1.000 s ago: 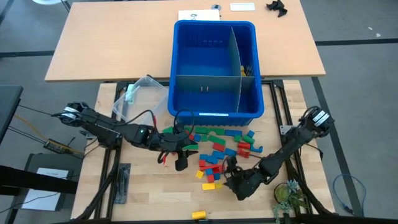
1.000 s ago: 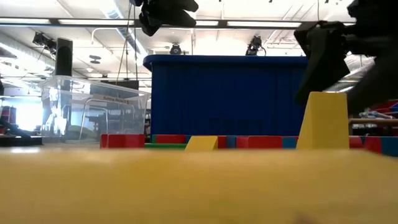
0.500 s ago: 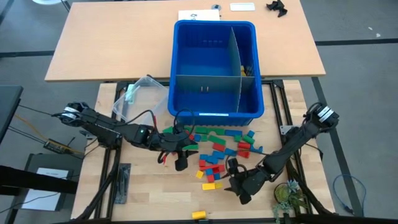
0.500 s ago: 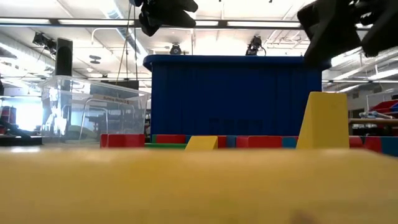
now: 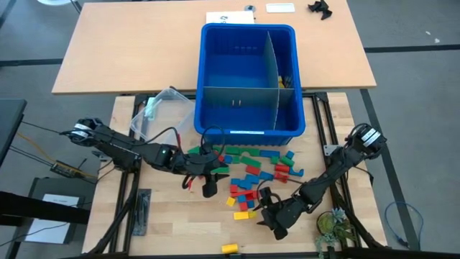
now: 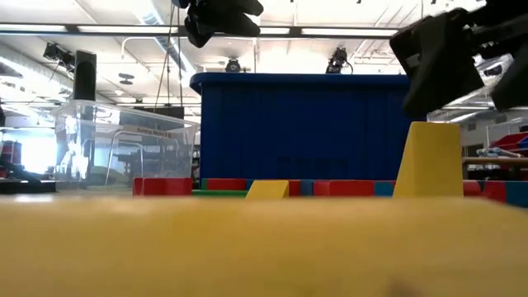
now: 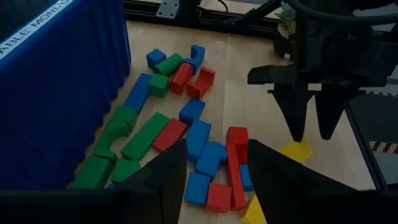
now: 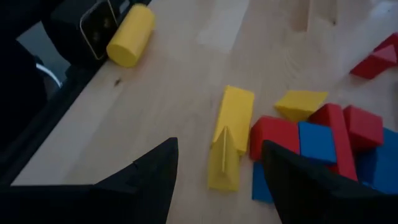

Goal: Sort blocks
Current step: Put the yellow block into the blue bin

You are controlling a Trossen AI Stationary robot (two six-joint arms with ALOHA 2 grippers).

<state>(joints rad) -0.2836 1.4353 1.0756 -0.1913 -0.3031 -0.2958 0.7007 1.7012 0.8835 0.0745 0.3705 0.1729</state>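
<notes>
Right gripper (image 5: pixel 267 208) open, empty, above yellow wedge block (image 8: pixel 231 137) at near edge of block pile (image 5: pixel 251 173), which lies in front of blue bin (image 5: pixel 248 75).
Risk: off-centre descent, finger nudges wedge against red block (image 8: pixel 273 135), jaws miss.
Left gripper (image 5: pixel 208 180) open, empty, over pile's left end; arms could collide.

Blue bin (image 5: pixel 248 36): one, split by grey dividers into three compartments.
Clear plastic tub (image 5: pixel 162 108): one, beside the bin.
Blocks (image 5: pixel 251 169): a few dozen in a loose heap in front of the bin; exact number not countable.
Block colours: four, namely red, blue, green, yellow.
Yellow cylinder block (image 5: pixel 230 248): one, lying apart from the heap near the table's front edge.
Yellow blocks near the heap's front edge (image 8: pixel 231 134): at least two.
Robot arms: two.
</notes>
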